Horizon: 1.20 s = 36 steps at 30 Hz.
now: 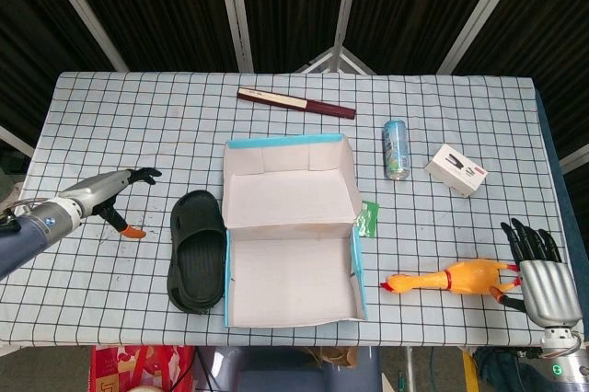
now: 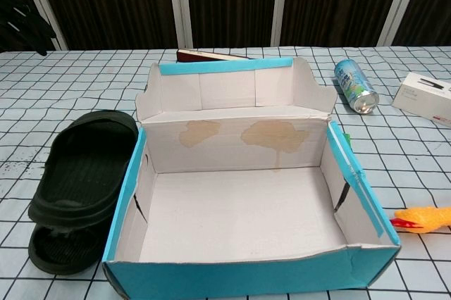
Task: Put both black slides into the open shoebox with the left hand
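Note:
Two black slides (image 1: 196, 249) lie stacked on the checked table just left of the open shoebox (image 1: 290, 268). In the chest view the slides (image 2: 81, 173) lie one on top of the other against the box's blue left wall (image 2: 125, 201), and the box is empty inside. My left hand (image 1: 115, 194) hovers left of the slides with its fingers spread and nothing in it, a short gap away. Its dark fingertips (image 2: 28, 25) show at the chest view's top left. My right hand (image 1: 538, 277) hovers open at the table's right front corner.
A yellow rubber chicken (image 1: 451, 278) lies right of the box, close to my right hand. Behind it are a lying can (image 1: 396, 149) and a small white box (image 1: 456, 169). A dark red stick-like case (image 1: 296, 102) lies at the back, and a green packet (image 1: 369, 218) lies by the box.

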Available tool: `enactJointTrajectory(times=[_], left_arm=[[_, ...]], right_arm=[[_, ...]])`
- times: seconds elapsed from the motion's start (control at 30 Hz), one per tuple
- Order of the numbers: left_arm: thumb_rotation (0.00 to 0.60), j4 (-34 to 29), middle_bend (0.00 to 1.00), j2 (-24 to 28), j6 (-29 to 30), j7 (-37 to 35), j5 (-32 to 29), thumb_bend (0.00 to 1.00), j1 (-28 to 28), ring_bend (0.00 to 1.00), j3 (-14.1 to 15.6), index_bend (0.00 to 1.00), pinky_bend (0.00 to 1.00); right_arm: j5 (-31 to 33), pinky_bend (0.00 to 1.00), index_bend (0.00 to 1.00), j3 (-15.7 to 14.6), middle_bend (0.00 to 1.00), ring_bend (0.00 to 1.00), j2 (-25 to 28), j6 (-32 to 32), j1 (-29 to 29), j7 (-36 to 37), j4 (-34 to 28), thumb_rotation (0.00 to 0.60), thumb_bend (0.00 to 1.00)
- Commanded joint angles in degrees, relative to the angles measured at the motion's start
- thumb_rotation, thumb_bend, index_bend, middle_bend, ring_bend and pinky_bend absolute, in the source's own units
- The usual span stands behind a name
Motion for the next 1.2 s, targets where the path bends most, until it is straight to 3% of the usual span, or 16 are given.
enactJointTrajectory(times=[0.03,0.63,1.2], left_arm=[[0.600,1.5,0.12,-2.6,0.3,2.2,-3.7,0.07,-4.1,0.00,3.8,0.09,0.02],[0.600,4.7,0.12,-15.2,7.5,11.8,-23.3,0.07,-24.7,0.00,22.5,0.08,0.03],[0.600,6.1,0.12,-23.9,11.6,15.4,-32.4,0.07,-31.2,0.00,26.2,0.08,0.03]], right_arm=[[0.1,0.07,0.00,0.0,0.05,0.09,0.0,-0.1,0.0,-0.1,0.0,0.600,0.16],[1.0,0.07,0.00,0.2,0.05,0.09,-0.3,-1.2,0.6,-0.9,0.3,0.600,0.16],[1.6,0.07,0.00,0.2,0.05,0.09,-0.1,-1.8,0.8,-0.5,0.4,0.600,0.16]])
